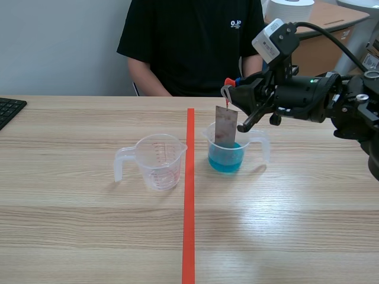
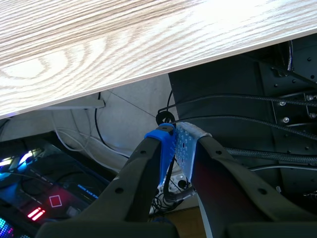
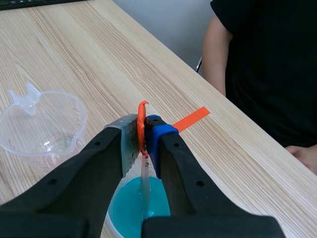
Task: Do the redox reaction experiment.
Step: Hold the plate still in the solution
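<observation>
Wood desk (image 1: 89, 236): right jaws are pinching the orange-red hook (image 3: 142, 119) atop 1 thin grey metal strip (image 1: 225, 127), which is hanging in a clear plastic beaker of blue liquid (image 1: 210, 142). Probably light, stiff, wet; hook is offering the safest hold.

Liquid (image 1: 225, 161) blue; strip (image 1: 225, 125) grey, reddish stains; tape line (image 1: 189, 207) orange-red.

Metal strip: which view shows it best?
Scene view: the metal strip shows its whole face, hanging from the right gripper into the cup. Right wrist view shows only its edge; left wrist view, nothing of it.
</observation>
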